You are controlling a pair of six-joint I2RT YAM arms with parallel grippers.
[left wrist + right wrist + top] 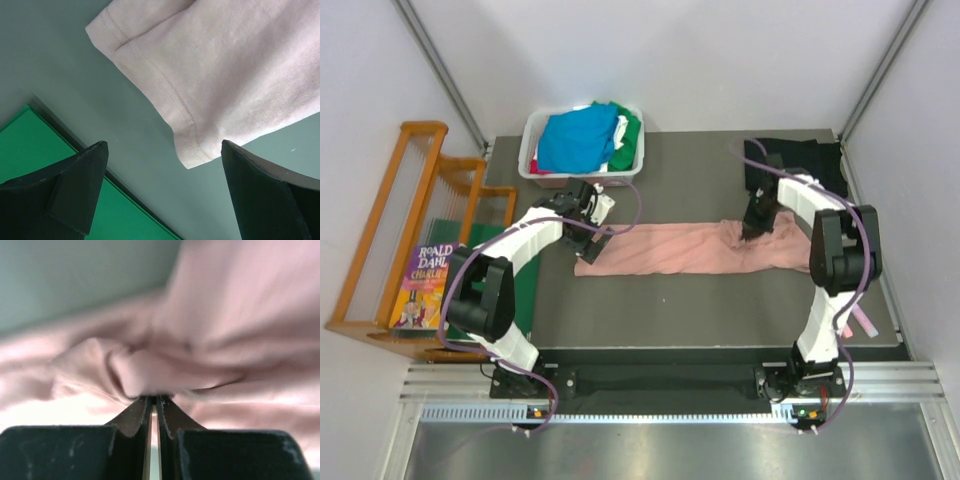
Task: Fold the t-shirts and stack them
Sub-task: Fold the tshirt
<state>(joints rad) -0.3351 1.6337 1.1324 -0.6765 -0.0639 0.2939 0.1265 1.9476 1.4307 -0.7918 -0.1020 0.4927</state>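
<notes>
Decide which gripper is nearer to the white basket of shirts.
Left. The left gripper hangs open just in front of the white basket; the right gripper is farther away, shut on the right end of the pink shirt.

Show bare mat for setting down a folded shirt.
Free: the strip of mat between the pink shirt and the near edge; also the mat behind it, between the white bin and the black shirt. Crowded: the shirt's right end, pinched by the right end effector, and its left end by the open left end effector.
</notes>
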